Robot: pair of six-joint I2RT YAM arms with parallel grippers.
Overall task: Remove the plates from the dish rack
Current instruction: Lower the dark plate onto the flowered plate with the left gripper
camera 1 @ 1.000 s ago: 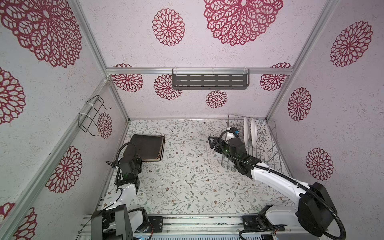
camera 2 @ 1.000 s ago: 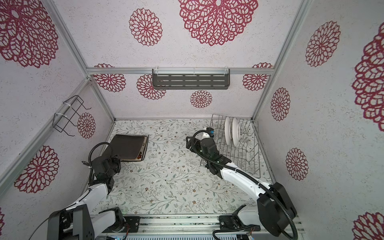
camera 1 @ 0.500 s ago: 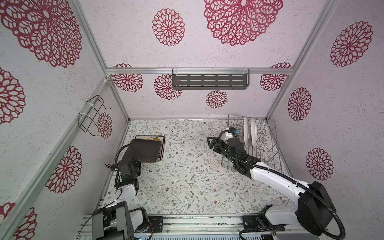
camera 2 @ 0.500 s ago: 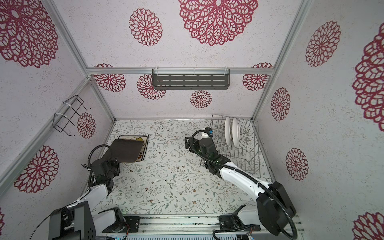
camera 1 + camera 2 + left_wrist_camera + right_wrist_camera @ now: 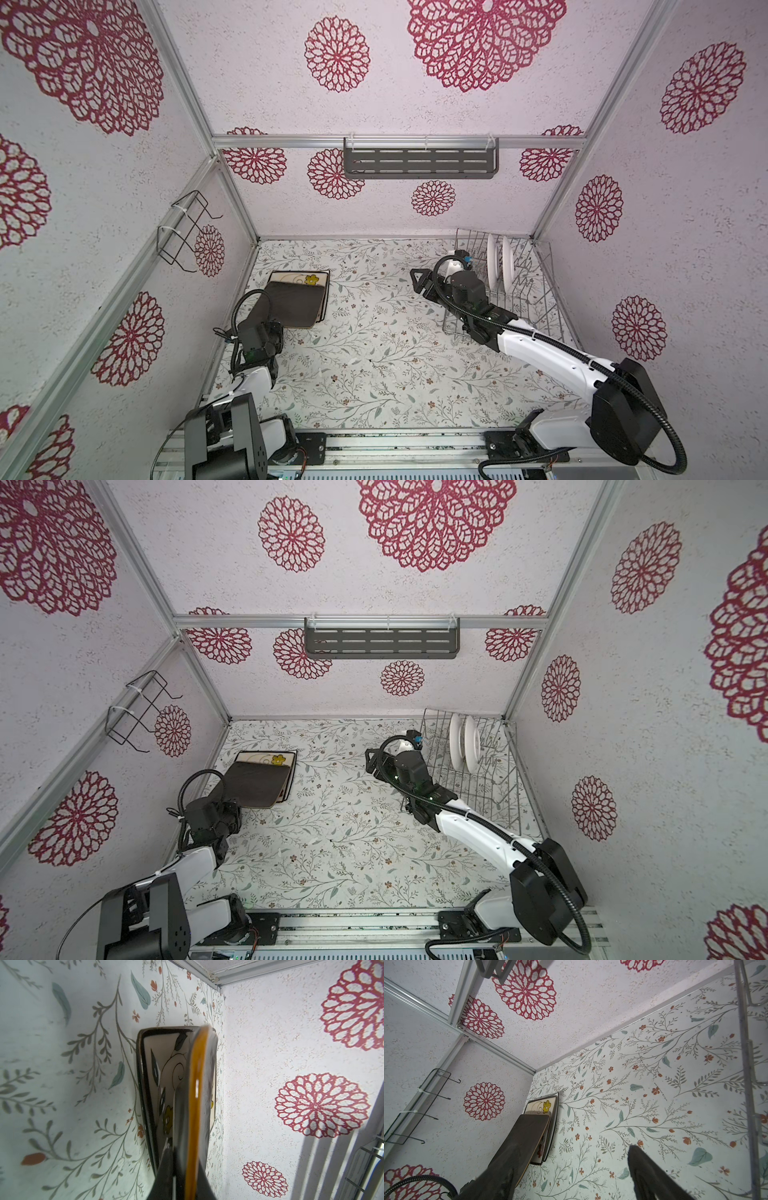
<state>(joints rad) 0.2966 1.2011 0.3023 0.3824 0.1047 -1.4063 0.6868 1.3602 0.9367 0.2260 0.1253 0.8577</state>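
Silver wire dish rack (image 5: 536,299) held two round white plates (image 5: 498,266), upright, not yet unloaded. Well left of rack: cream flowered square plate (image 5: 297,277) lay flat; black square plate (image 5: 297,303) tilted over it, clamped in left gripper (image 5: 272,311). Right gripper (image 5: 422,284) just beside rack, jaws wide, empty. Judged roughly halfway.

Black plate (image 5: 296,306) over flowered plate (image 5: 291,277); white plates (image 5: 493,266) (two, seemingly) in rack (image 5: 538,301).

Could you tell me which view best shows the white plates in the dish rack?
Both top views: two white plates stand upright in the dish rack. The right wrist view catches only rack wires; the left wrist view shows neither.
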